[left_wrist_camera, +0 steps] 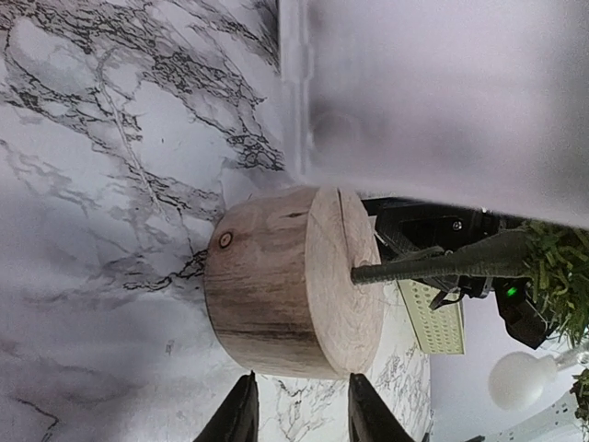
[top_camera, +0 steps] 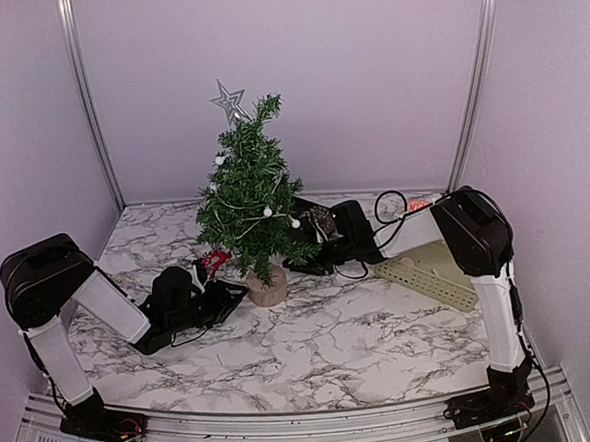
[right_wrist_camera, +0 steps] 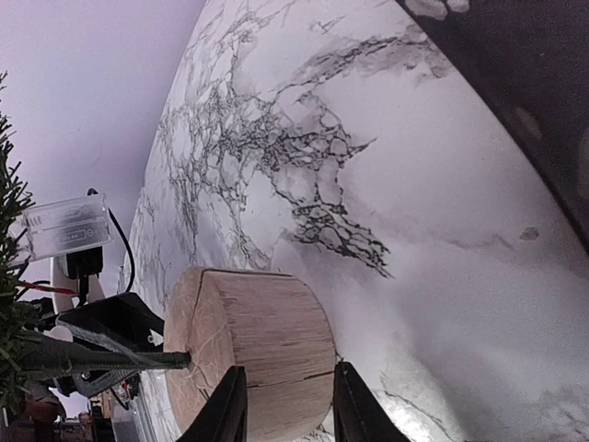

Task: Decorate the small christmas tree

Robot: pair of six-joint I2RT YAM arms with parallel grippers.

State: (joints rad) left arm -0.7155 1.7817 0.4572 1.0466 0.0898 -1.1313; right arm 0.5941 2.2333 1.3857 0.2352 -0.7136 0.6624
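The small christmas tree [top_camera: 249, 199] stands mid-table on its round log-slice base [top_camera: 267, 288], with a silver star [top_camera: 230, 100] on top and a string of white beads [top_camera: 267, 212] in the branches. My left gripper [top_camera: 226, 290] lies low at the base's left. In the left wrist view its jaws [left_wrist_camera: 302, 378] stand apart with bare table between them, just short of the base [left_wrist_camera: 285, 281]. My right gripper [top_camera: 303, 263] reaches in under the branches from the right. In the right wrist view it [right_wrist_camera: 290, 368] is open, its tips in front of the base's side wall [right_wrist_camera: 267, 331].
A pale green perforated basket [top_camera: 428, 271] stands upright at the right, next to the right arm. A small red item [top_camera: 215, 258] sits by the left gripper under the branches. A clear battery box [right_wrist_camera: 60, 226] with wires hangs by the tree. Walls enclose the marble table [top_camera: 333, 349].
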